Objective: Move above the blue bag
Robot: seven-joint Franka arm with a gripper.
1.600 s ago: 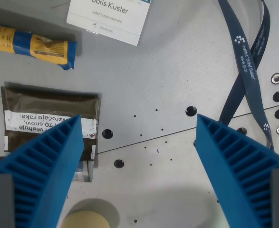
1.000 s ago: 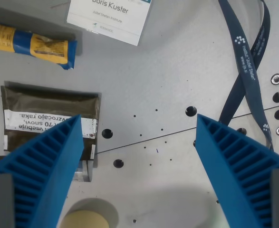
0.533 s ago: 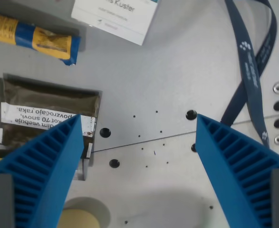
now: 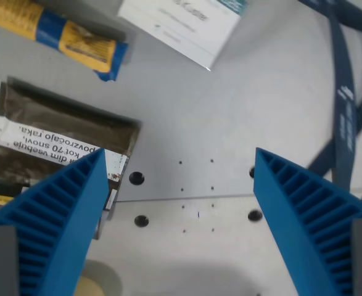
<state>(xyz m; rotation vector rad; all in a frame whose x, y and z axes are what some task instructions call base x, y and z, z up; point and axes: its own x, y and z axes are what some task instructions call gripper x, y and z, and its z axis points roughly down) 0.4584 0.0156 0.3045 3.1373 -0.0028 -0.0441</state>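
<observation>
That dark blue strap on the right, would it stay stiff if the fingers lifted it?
Probably not. The dark blue strap is a thin flat ribbon lying in crossing, curved runs, so it would likely droop and trail. It looks light and should slide easily on the smooth grey table rather than roll.

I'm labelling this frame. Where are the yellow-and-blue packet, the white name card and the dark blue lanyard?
yellow-and-blue packet (image 4: 69,38), wrist view, its yellow middle
white name card (image 4: 184,26), wrist view, its printed face
dark blue lanyard (image 4: 343,92), wrist view, the strap by its logo
</observation>
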